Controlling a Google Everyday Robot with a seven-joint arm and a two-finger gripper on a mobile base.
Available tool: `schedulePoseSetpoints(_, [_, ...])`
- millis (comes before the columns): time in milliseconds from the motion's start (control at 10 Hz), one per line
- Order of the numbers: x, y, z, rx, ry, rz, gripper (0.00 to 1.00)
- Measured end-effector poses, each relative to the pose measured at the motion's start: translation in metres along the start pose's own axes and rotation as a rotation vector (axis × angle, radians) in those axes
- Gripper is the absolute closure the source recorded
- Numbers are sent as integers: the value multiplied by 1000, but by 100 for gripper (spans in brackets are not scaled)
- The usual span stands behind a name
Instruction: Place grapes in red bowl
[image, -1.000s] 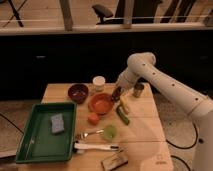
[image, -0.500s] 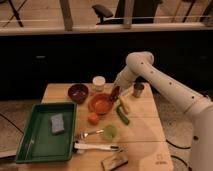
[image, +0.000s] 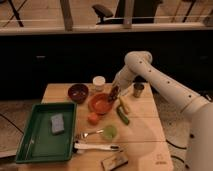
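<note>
The red bowl (image: 100, 105) is wide, shallow and orange-red, and sits mid-table. My gripper (image: 114, 95) hangs at the end of the white arm, just over the bowl's right rim. It is shut on a small dark purple-red bunch, the grapes (image: 114, 91), held just above rim height. The arm reaches in from the right.
A small dark maroon bowl (image: 78, 92) and a white jar (image: 98, 82) stand behind the red bowl. A metal can (image: 138, 90) stands to the right. A yellow piece (image: 123, 104), a green vegetable (image: 122, 115), an orange fruit (image: 93, 118), a green cup (image: 109, 131), utensils and a green tray (image: 35, 145) lie nearby.
My gripper has shifted slightly left with the grapes, closer over the red bowl's right rim. Nothing else has moved.
</note>
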Motion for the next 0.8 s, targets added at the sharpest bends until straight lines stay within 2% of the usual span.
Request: schedulePoseSetpoints(800, [-6, 5, 6, -17, -45, -38, 100])
